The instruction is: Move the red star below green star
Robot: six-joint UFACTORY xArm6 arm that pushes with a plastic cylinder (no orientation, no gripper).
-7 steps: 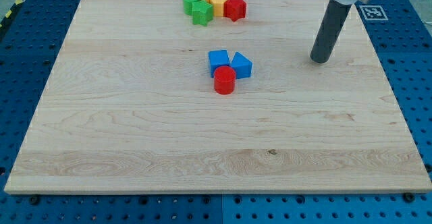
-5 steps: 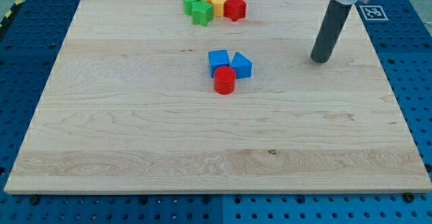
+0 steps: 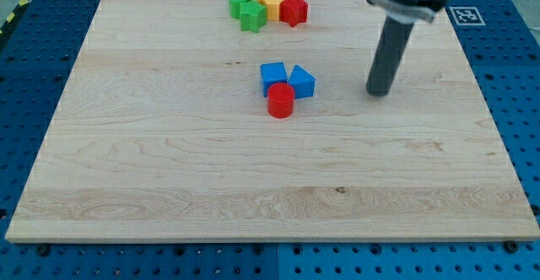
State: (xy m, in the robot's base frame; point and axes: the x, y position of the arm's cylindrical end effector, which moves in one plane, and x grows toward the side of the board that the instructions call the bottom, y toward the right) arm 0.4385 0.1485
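The red star (image 3: 294, 10) is lying at the frame's top centre, at the right end of a tight cluster, touching what is probably a yellow block (image 3: 272, 2), with the green star (image 3: 251, 16) further left. My tip (image 3: 379, 93) is standing right of centre, well apart from it, beside the blue blocks (image 3: 287, 78) and the red cylinder (image 3: 281, 100). It is only a bare rod with nothing to open or close.
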